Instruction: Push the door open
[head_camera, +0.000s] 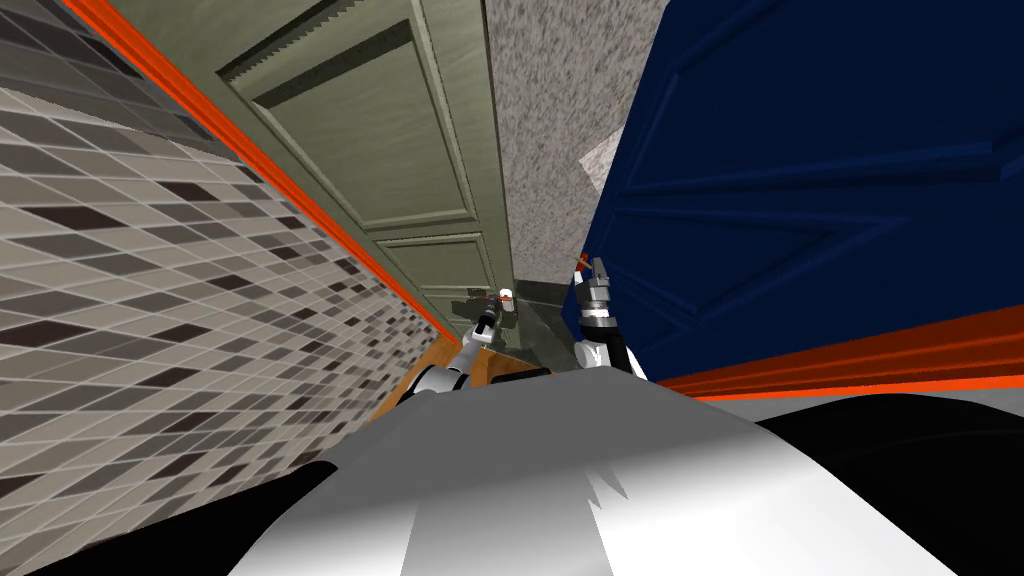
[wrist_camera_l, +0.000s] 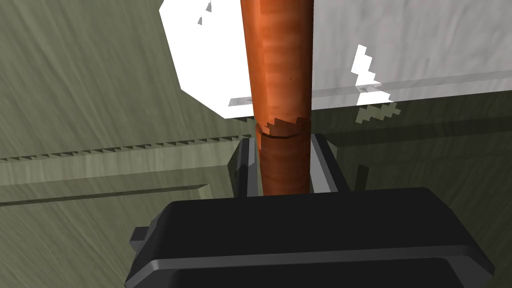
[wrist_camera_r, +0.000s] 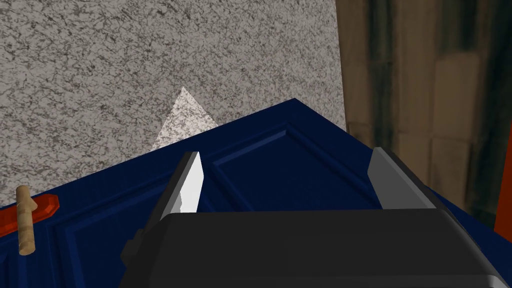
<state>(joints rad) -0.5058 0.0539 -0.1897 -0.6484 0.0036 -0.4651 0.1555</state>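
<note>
Left gripper (wrist_camera_l: 282, 141) jaws clamp the orange-brown handle (wrist_camera_l: 280, 65) of the olive-green door (wrist_camera_l: 75, 100) ahead — right gripper (wrist_camera_r: 285, 154), jaws apart, hangs just beside the blue door (wrist_camera_r: 125, 200) at right.

A narrow passage inside a home.
An olive-green panelled door (head_camera: 400, 150) and a dark blue panelled door (head_camera: 820, 150) stand close together, with a grey mosaic-tiled wall (head_camera: 150, 300), orange trim (head_camera: 850, 362) and a strip of wooden floor (head_camera: 428, 358).
</note>
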